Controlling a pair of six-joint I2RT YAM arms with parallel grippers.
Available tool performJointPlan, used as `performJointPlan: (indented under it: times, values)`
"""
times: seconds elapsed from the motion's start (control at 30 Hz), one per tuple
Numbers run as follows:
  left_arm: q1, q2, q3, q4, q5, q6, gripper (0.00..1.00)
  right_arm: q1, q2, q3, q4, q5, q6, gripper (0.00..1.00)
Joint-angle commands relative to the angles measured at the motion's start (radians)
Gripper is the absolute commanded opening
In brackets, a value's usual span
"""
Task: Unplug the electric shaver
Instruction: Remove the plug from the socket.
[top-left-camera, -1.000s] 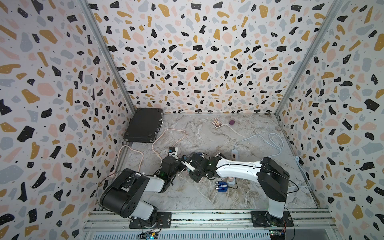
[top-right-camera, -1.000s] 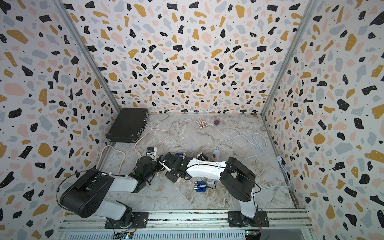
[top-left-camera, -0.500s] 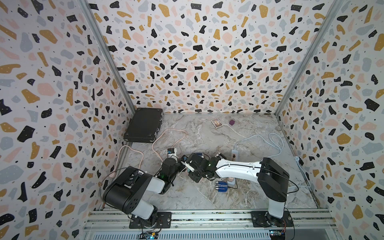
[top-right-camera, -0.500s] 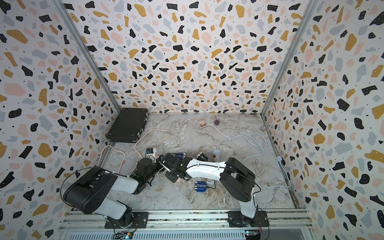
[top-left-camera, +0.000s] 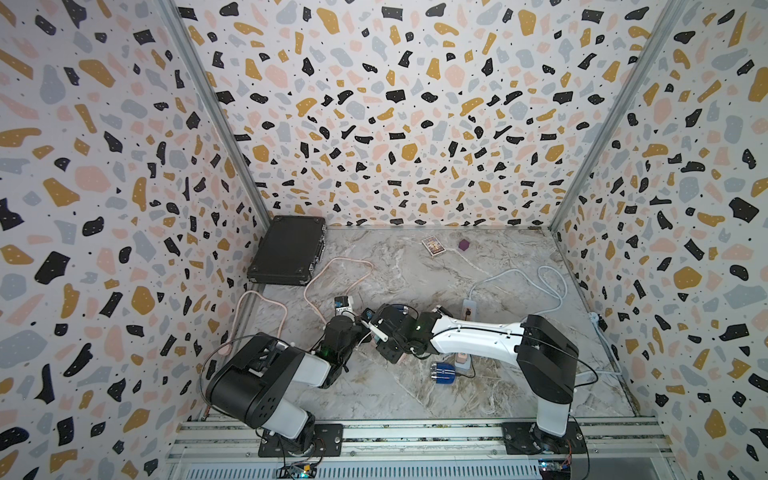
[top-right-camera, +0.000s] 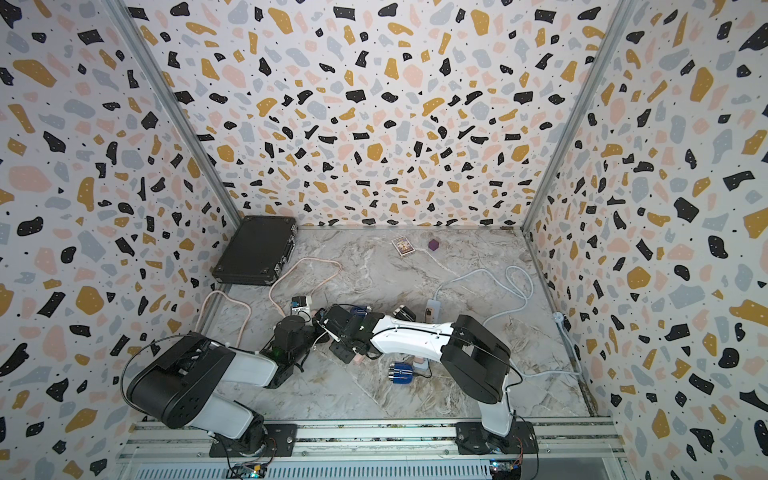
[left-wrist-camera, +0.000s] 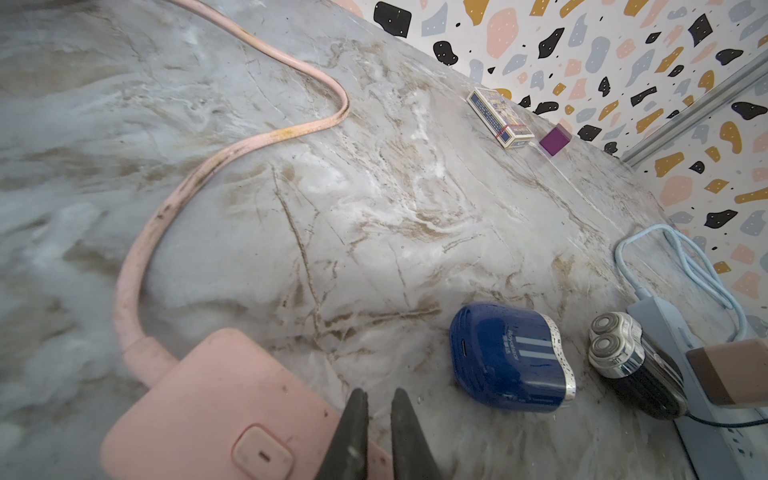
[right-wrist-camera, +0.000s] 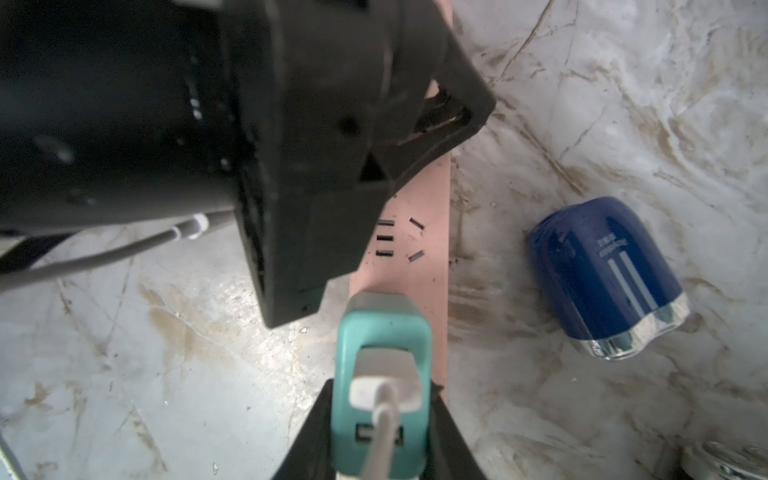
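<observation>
My right gripper (right-wrist-camera: 380, 415) is shut on a teal charger plug (right-wrist-camera: 382, 332) that sits in a pink power strip (right-wrist-camera: 419, 249); a white cable (right-wrist-camera: 380, 432) leaves the plug. My left gripper (left-wrist-camera: 379, 397) hovers over the strip's switch end (left-wrist-camera: 232, 399), its fingers nearly together with nothing between them. Both grippers meet at mid-table in a top view, left (top-left-camera: 360, 323) and right (top-left-camera: 374, 332). A blue shaver (left-wrist-camera: 511, 357) lies beside the strip with its port empty. A black shaver (left-wrist-camera: 631, 365) lies past it, and a dark cord (left-wrist-camera: 719, 424) trails beside it.
A second blue shaver (top-left-camera: 444, 371) lies near the front, wired to a pink adapter (top-left-camera: 461, 359). A white power strip (top-left-camera: 469, 307) and its looped cable (top-left-camera: 552, 282) lie at right. A black case (top-left-camera: 289, 249), a card box (top-left-camera: 432, 246) and a purple cube (top-left-camera: 464, 245) sit at the back.
The left gripper's fingers have drawn closer together over the pink strip. The right arm has stayed put on the plug.
</observation>
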Motion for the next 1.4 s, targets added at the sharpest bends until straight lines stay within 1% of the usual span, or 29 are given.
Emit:
performJointPlan:
  times: [0.0, 0.2, 0.3, 0.5, 0.67, 0.93, 1.1, 1.37]
  values:
    - [-0.007, 0.047, -0.030, -0.239, -0.003, -0.002, 0.15, -0.005, -0.124, 0.039, 0.059, 0.006, 0.017, 0.00]
    - [-0.017, 0.072, -0.028, -0.223, 0.000, -0.003, 0.14, -0.007, -0.150, 0.011, 0.096, 0.019, 0.027, 0.00]
    - [-0.023, 0.111, -0.030, -0.195, -0.001, -0.007, 0.13, -0.007, -0.153, 0.011, 0.103, 0.021, 0.023, 0.00]
    - [-0.025, 0.207, -0.043, -0.098, 0.014, -0.018, 0.11, -0.010, -0.118, 0.045, 0.080, 0.013, 0.009, 0.00]
    - [-0.025, 0.227, -0.045, -0.076, 0.017, -0.021, 0.11, -0.009, -0.067, 0.078, 0.058, 0.017, -0.017, 0.00]
    - [-0.032, 0.234, -0.032, -0.087, 0.023, -0.021, 0.10, 0.002, -0.018, 0.089, 0.059, 0.112, -0.044, 0.00]
    - [-0.040, 0.248, -0.024, -0.087, 0.018, -0.023, 0.09, 0.021, 0.017, 0.130, 0.044, 0.156, -0.057, 0.00]
    - [-0.048, 0.274, -0.016, -0.080, 0.018, -0.028, 0.07, 0.029, -0.012, 0.150, 0.048, 0.203, -0.062, 0.00]
